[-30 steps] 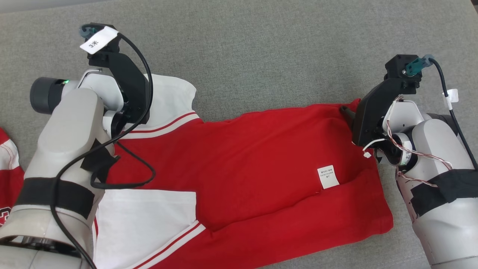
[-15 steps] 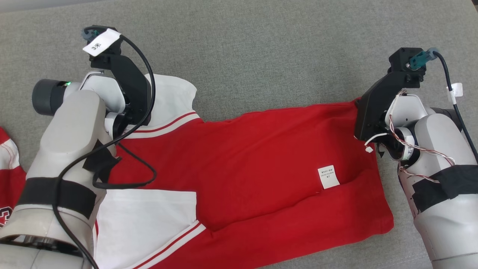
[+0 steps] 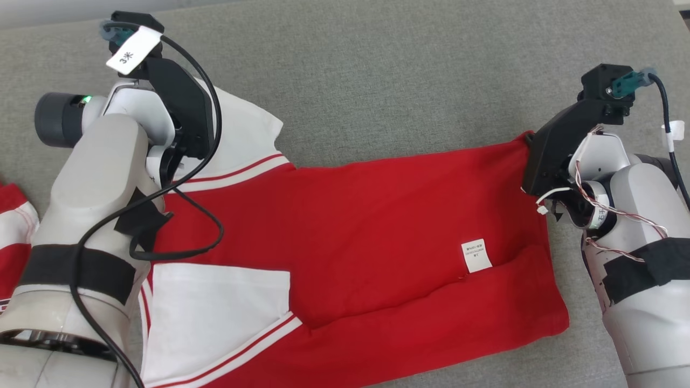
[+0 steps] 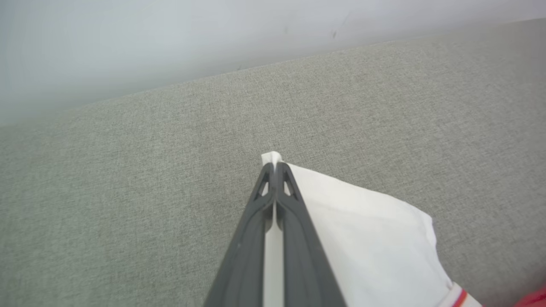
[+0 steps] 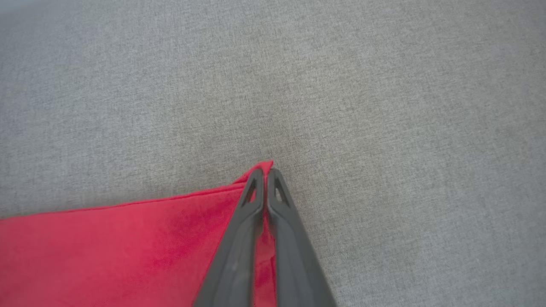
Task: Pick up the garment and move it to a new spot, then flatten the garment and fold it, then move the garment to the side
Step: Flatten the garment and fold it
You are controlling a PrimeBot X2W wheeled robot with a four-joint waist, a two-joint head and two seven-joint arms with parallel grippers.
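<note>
The garment (image 3: 377, 231) is a red shirt with white sleeves and red-striped cuffs, spread across the grey cloth surface, a small white label on its lower right. My left gripper (image 4: 274, 167) is shut on the far tip of a white sleeve (image 4: 367, 221); in the head view the left wrist hides those fingers. My right gripper (image 5: 265, 172) is shut on the far right corner of the red hem (image 5: 128, 247); in the head view that corner (image 3: 524, 141) sits beside the black wrist mount.
Another red and white cloth piece (image 3: 13, 231) lies at the left edge. The grey fabric surface (image 3: 404, 70) stretches beyond the garment. A pale wall (image 4: 170, 38) rises past its far edge.
The right gripper has shut on the hem corner and drawn it right. The left arm has shifted up and left with the sleeve tip. The red body lies tauter.
</note>
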